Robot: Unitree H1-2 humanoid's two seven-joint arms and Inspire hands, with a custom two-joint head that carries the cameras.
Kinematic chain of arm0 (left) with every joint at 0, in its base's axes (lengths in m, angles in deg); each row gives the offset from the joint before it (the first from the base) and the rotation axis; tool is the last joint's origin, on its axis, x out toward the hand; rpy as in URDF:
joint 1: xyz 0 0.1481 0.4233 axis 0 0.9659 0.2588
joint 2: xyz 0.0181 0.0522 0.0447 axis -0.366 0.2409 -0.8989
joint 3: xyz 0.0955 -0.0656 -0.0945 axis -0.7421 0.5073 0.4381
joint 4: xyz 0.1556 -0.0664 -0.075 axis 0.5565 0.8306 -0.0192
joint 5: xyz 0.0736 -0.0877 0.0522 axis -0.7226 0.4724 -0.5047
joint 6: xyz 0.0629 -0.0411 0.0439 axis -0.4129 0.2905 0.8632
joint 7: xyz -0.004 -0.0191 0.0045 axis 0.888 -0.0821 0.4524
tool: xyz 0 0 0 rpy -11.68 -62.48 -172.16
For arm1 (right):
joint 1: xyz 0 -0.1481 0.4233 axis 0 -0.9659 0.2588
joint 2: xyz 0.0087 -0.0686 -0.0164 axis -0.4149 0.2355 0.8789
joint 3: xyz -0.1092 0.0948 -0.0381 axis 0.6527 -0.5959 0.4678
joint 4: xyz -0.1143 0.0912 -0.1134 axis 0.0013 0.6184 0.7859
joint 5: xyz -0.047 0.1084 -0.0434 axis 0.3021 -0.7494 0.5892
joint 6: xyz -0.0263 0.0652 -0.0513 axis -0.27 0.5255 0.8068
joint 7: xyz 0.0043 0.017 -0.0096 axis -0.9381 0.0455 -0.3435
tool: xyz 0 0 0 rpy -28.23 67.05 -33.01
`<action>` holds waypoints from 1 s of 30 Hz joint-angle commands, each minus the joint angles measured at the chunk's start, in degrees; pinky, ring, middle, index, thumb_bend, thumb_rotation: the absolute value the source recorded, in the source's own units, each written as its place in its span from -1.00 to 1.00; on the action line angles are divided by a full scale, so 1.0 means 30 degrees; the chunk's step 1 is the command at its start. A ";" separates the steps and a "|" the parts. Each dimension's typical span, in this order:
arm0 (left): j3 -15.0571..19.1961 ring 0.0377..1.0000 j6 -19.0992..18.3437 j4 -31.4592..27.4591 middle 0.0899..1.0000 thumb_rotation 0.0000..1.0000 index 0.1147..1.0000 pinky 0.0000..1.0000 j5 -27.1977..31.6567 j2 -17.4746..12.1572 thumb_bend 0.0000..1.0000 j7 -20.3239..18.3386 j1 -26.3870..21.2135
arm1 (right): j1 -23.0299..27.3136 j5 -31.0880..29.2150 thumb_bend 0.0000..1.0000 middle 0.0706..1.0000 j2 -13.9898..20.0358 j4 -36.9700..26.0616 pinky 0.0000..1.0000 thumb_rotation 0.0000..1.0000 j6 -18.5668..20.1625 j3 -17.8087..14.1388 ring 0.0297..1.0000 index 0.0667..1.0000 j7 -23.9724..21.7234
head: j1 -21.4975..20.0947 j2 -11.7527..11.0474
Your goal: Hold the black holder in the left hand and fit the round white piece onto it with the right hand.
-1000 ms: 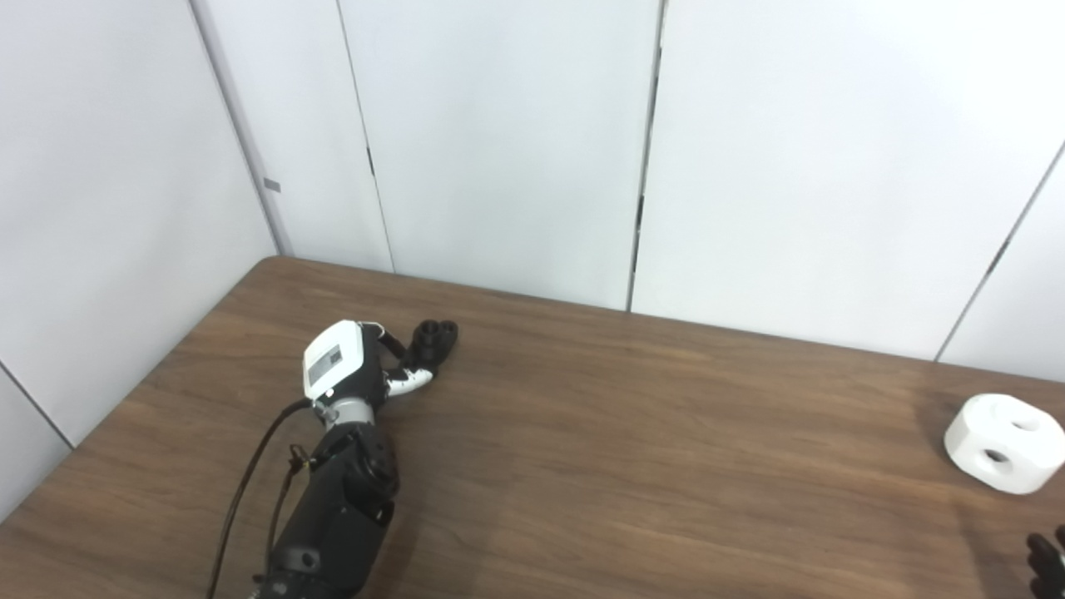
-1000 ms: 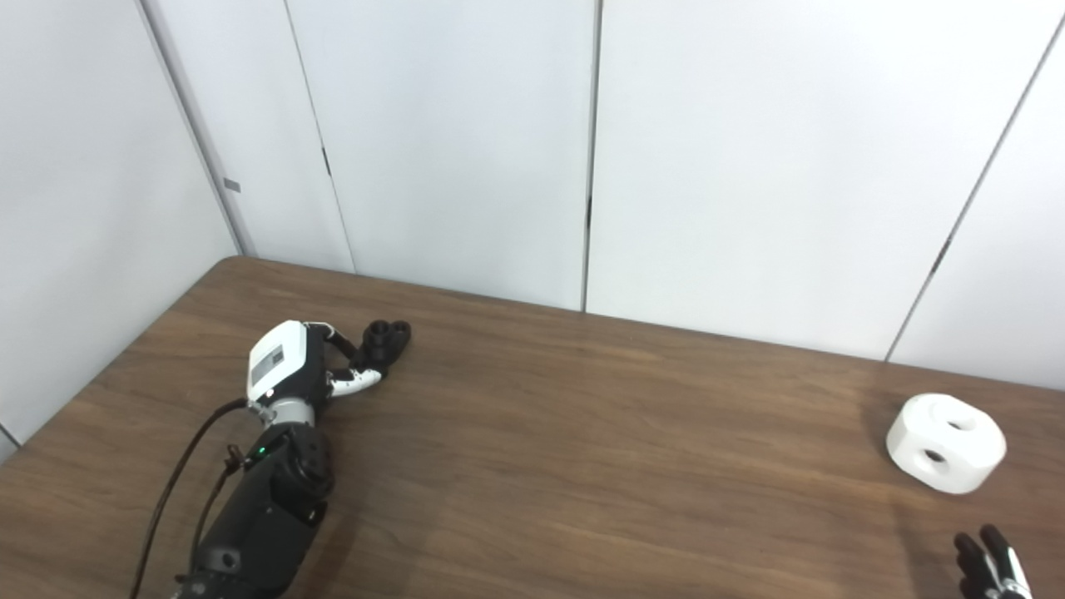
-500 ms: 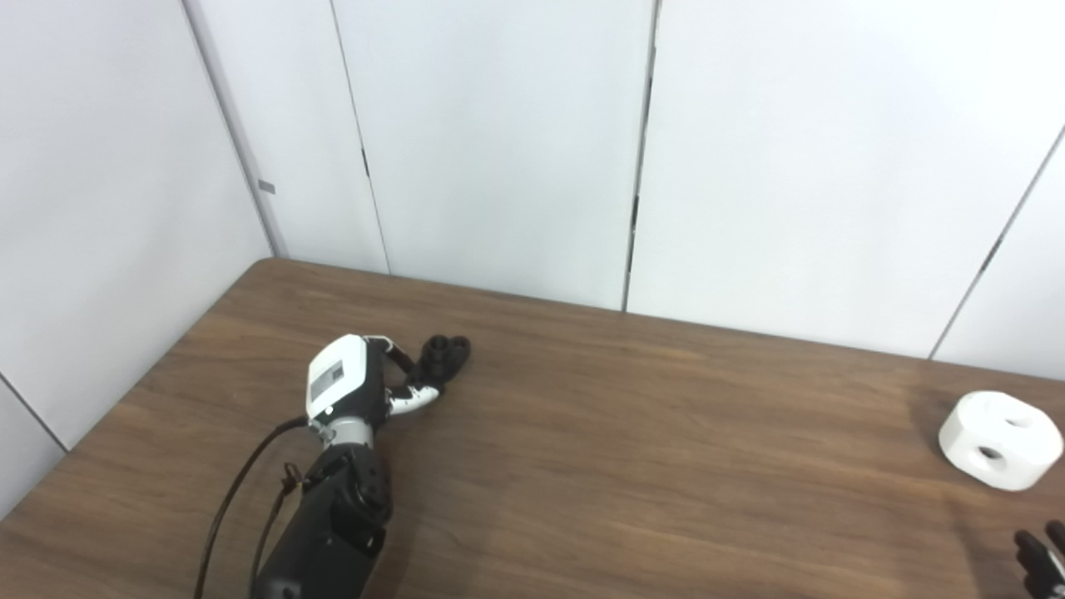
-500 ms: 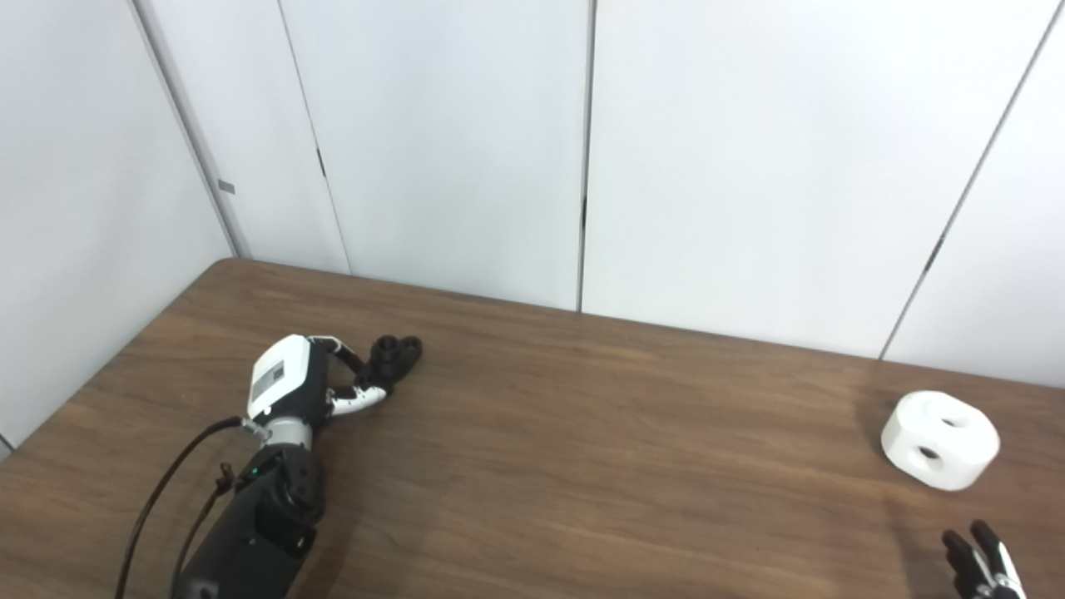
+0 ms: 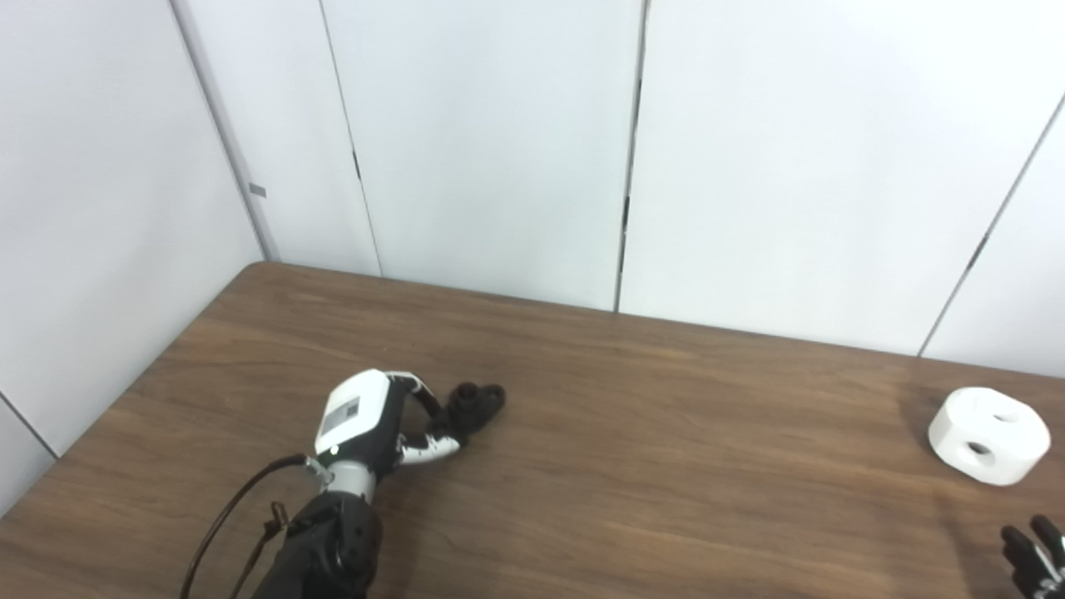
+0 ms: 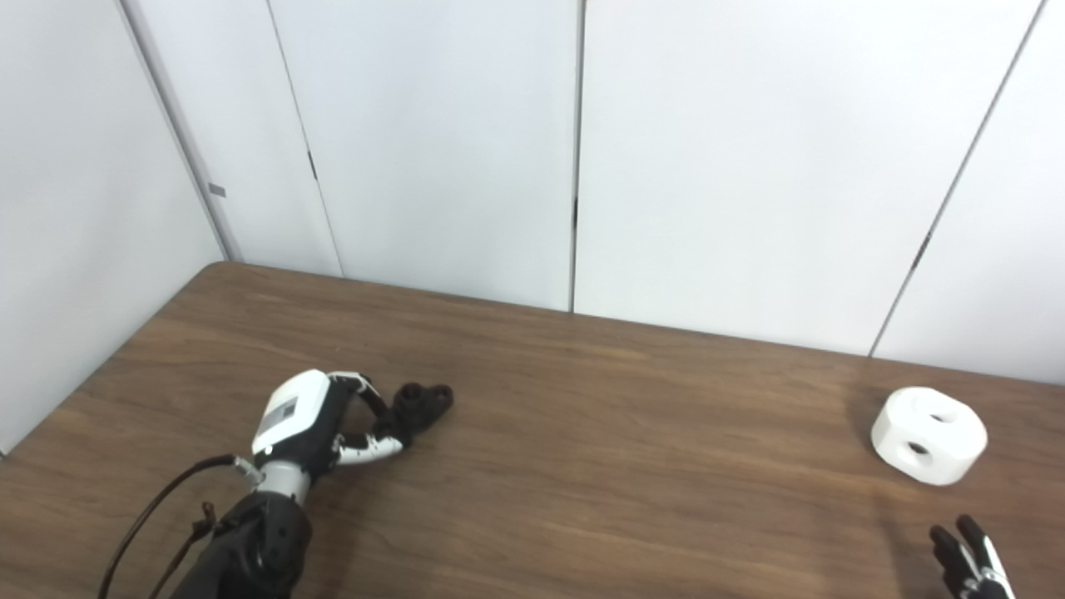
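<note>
A dark brown wood-grain table [image 5: 632, 466] is shown. A round white plastic piece [image 5: 988, 434] with holes is seated directly on its right side.

Setting: robotics test bay or lab, indoors. Plain white wall panels [image 5: 499, 150] are enclosing the space on two sides, with thin dark seams running between them and a small grey tag sitting on one seam at the left. A wood-grain table [image 5: 666, 466] with a rounded far-left corner is standing against the panels. A black cable [image 6: 158, 507] is trailing along a robot forearm at the lower left. Even, diffuse lighting is falling across everything. Furnishing is looking bare and purpose-built, like a trial cell rather than a home or shop.
</note>
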 commanded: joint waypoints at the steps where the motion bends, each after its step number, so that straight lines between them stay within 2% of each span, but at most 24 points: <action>1: -0.0773 0.79 0.0618 -0.0491 0.61 -0.88 -0.15 0.72 0.0296 -0.0165 0.01 -0.1048 0.0584 | -0.0740 0.0165 0.36 0.84 -0.0713 0.0539 1.00 1.00 -0.0017 0.0381 0.93 0.92 0.0376 | -0.0055 0.0072; 10: -0.2414 0.79 0.1703 -0.2180 0.65 -0.89 -0.14 0.71 -0.0256 -0.0561 0.01 -0.1602 0.1977 | -0.0794 0.0453 0.20 0.81 -0.0921 -0.0325 1.00 1.00 0.0621 0.0469 0.91 0.89 0.0491 | -0.0980 0.0986; 14: -0.2678 0.79 0.2133 -0.2514 0.65 -0.89 -0.15 0.68 0.0067 -0.0254 0.01 -0.1679 0.2495 | -0.0765 0.0362 0.20 0.81 -0.1011 -0.0599 1.00 1.00 0.0846 0.0518 0.90 0.89 0.0464 | -0.1533 0.1322; 18: -0.3079 0.82 0.2585 -0.2901 0.65 -0.89 -0.15 0.75 0.0369 0.0088 0.01 -0.1803 0.3258 | -0.0827 0.0718 0.21 0.81 -0.1030 -0.0893 1.00 1.00 0.1215 0.0601 0.90 0.88 0.0568 | -0.2133 0.1539; 22: -0.3703 0.82 0.3392 -0.3201 0.64 -0.89 -0.15 0.71 0.0180 0.0293 0.01 -0.1871 0.3827 | -0.0832 0.0844 0.23 0.80 -0.1154 -0.1153 1.00 1.00 0.1624 0.0641 0.88 0.87 0.0824 | -0.2436 0.1872; 30: -0.4887 0.84 0.3644 -0.4435 0.66 -0.90 -0.15 0.75 -0.0502 0.0352 0.01 -0.3367 0.4160 | -0.0728 0.1066 0.21 0.81 -0.1199 -0.1740 1.00 1.00 0.2396 0.0936 0.91 0.88 0.1080 | -0.2985 0.2829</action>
